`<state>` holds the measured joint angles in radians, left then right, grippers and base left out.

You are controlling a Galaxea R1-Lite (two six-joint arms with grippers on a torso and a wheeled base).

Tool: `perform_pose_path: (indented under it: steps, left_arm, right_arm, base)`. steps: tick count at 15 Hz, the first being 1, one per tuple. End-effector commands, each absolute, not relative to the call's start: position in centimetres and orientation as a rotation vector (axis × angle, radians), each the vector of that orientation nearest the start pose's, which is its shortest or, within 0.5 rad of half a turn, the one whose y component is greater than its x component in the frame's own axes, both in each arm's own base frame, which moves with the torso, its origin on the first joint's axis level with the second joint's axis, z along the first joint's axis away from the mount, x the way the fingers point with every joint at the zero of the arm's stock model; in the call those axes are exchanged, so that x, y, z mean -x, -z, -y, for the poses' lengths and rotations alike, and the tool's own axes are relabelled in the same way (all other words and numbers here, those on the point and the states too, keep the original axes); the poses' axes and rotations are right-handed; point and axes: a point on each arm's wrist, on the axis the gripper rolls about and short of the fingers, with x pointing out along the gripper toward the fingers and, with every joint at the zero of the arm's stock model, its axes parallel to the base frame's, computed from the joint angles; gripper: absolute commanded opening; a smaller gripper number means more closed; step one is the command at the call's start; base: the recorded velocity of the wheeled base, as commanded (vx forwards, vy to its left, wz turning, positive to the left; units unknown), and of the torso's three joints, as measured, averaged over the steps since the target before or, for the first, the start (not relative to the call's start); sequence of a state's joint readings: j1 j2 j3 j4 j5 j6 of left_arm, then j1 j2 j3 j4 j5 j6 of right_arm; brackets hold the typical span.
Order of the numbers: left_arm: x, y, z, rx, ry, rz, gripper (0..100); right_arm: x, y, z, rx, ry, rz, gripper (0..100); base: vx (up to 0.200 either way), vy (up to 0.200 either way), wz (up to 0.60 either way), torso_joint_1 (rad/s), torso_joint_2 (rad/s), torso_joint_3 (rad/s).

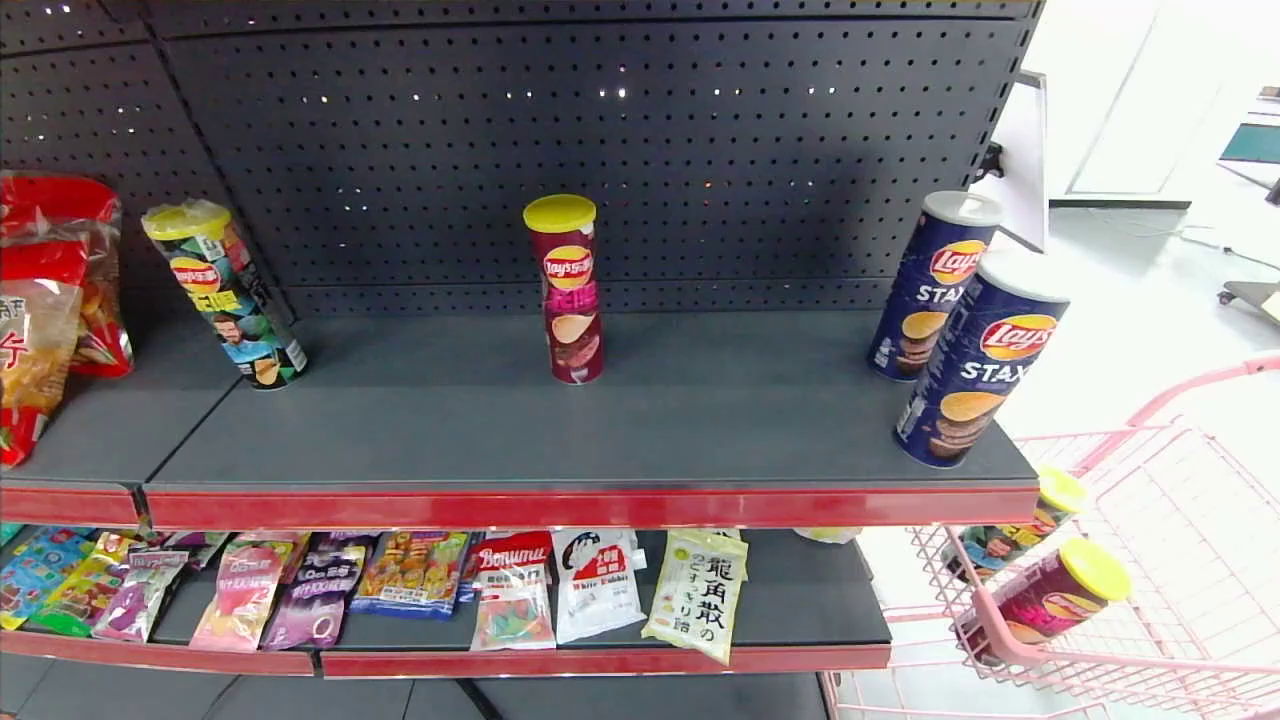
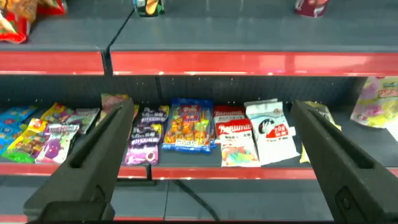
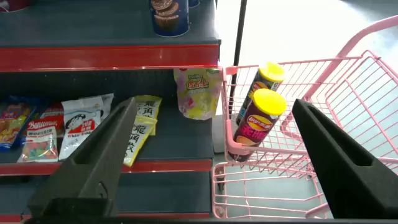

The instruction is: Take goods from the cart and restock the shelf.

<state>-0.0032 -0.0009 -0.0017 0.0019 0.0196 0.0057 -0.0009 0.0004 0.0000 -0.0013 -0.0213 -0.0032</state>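
Straight ahead stands the shelf [image 1: 600, 440], dark boards with red front edges and a pegboard back. Just beside its right end is the pink cart [image 1: 1205, 383], a wire basket. The left gripper [image 2: 212, 109] hangs in front of the lower board, its jaws spread wide with nothing between them. The right gripper [image 3: 214, 106] hangs before the shelf's right end and the cart, jaws likewise wide apart and empty. On the upper board, red snack bags [image 1: 50, 290] sit at the far left, followed by a multicoloured can [image 1: 225, 295] and a maroon can [image 1: 568, 290] upright in the middle. Two blue cans [image 1: 975, 360] stand close together at the right end. A row of small packets [image 1: 400, 580] lies along the lower board. In the cart lie two yellow-lidded cans [image 1: 1045, 600], tilted in the corner nearest the shelf, the maroon one in front.
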Motion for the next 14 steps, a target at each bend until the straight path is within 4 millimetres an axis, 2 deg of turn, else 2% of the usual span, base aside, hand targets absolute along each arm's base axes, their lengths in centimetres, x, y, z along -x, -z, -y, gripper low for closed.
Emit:
perform_pose_path:
  steps: [1, 9, 14]
  left_arm:
    - [2.29, -7.57, -0.05, -0.006, -0.018, 0.0, 100]
    - [2.29, -7.56, -0.05, -0.005, -0.018, -0.002, 100]
    - [2.29, -7.56, -0.05, -0.005, -0.018, -0.002, 100]
  right_arm:
    - [2.27, -7.57, 0.05, 0.002, 0.023, 0.0, 100]
    - [2.27, -7.57, 0.05, 0.0, 0.023, 0.0, 100]
    - [2.27, -7.57, 0.05, 0.002, 0.023, 0.0, 100]
  base:
    - [0.0, 0.0, -0.6, -0.007, 0.0, 0.002]
    - [0.0, 0.0, -0.6, 0.002, 0.0, 0.001]
    - [0.0, 0.0, 0.0, 0.0, 0.0, 0.0]
